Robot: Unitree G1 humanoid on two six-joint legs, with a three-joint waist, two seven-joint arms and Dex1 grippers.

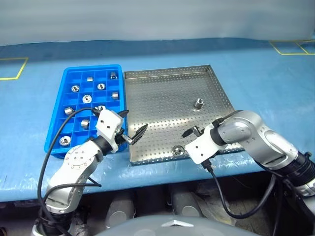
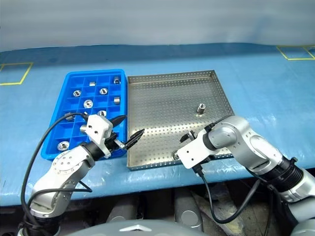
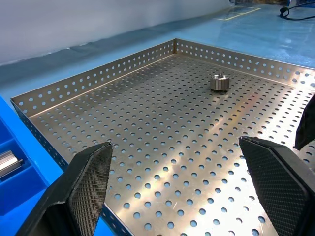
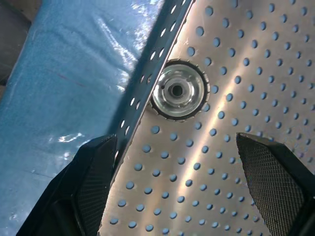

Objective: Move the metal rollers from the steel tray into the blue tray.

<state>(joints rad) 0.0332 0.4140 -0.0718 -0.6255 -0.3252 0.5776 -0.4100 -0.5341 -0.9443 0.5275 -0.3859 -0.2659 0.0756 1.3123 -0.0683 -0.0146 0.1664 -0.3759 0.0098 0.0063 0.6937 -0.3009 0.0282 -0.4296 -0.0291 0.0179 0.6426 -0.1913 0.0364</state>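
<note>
Nearest to you, both arms hang over the front edge of the blue-covered surface point(image 1: 275, 83). Your right gripper point(image 4: 189, 184) points steeply down with its two black fingers spread wide and nothing between them, and just ahead of it a small shiny silver metal roller point(image 4: 177, 89) lies on the perforated floor of the large square silver-grey steel tray point(image 1: 162, 98), pressed against the tray's front rim. That roller stands on end, its hollow centre facing up toward the wrist camera, so its axis runs roughly along the gripper's own line of approach. One finger hangs over the rim and the other over the tray floor. You will likely need to shift the gripper toward the tray's interior so both fingers clear the rim and straddle the roller. Your left gripper point(image 1: 129, 129) is also spread wide and empty, hovering level over the near left corner of the steel tray, beside the bright blue plastic compartment tray point(image 1: 71, 76). A second roller point(image 1: 198, 104) stands alone further back on the steel floor, well apart from either gripper. The blue tray already holds many rollers in separate compartments. The right arm is plainly the nearer one for the roller at the rim.
</note>
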